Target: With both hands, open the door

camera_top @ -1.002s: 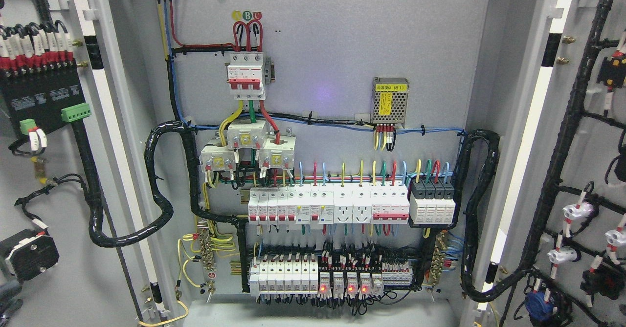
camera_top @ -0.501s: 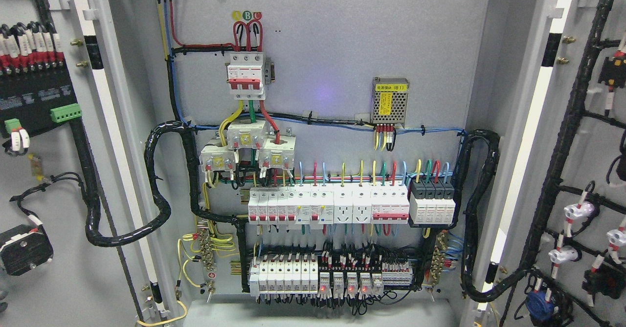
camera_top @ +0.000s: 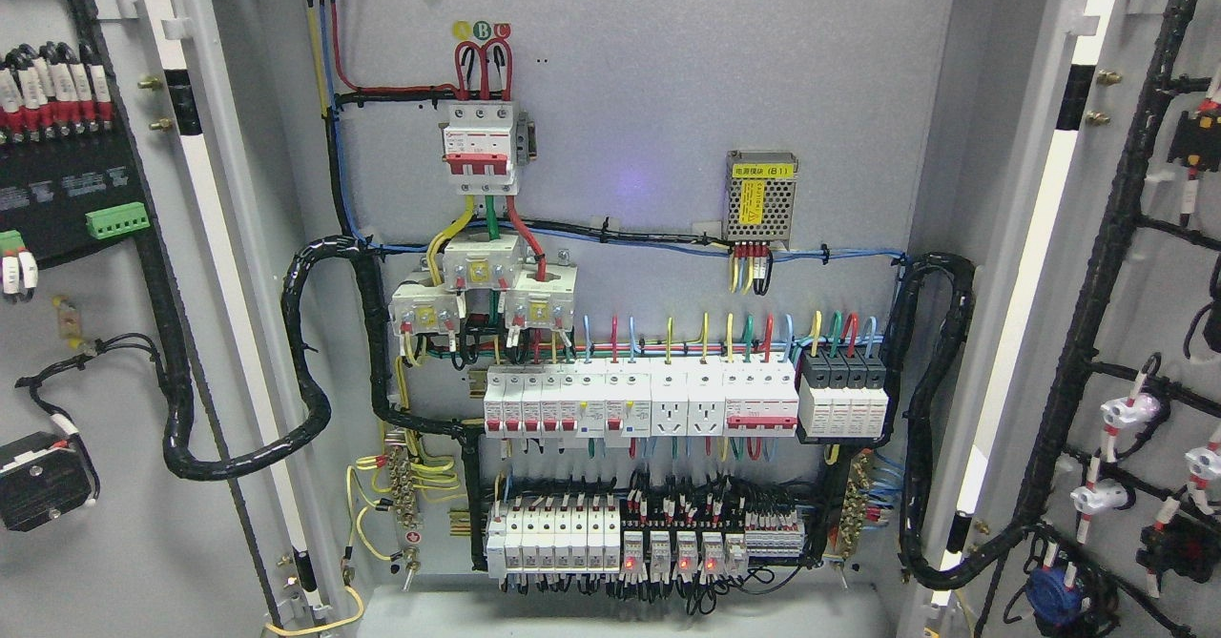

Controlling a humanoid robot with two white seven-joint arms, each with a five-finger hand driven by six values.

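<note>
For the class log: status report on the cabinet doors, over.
No hands in view. Left door and right door both swung wide, wiring panel fully exposed. Nothing blocking the opening.

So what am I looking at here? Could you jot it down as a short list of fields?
Scene: open grey metal electrical cabinet, seen from the robot's head
Left door: grey metal door swung open, its inner side carrying black wiring
Right door: grey metal door swung open, with black cable harness
Upper centre: white three-pole breaker with red levers
Middle row: white breakers and sockets
Bottom row: small relays with red lights lit
Robot hands: none in view
</note>
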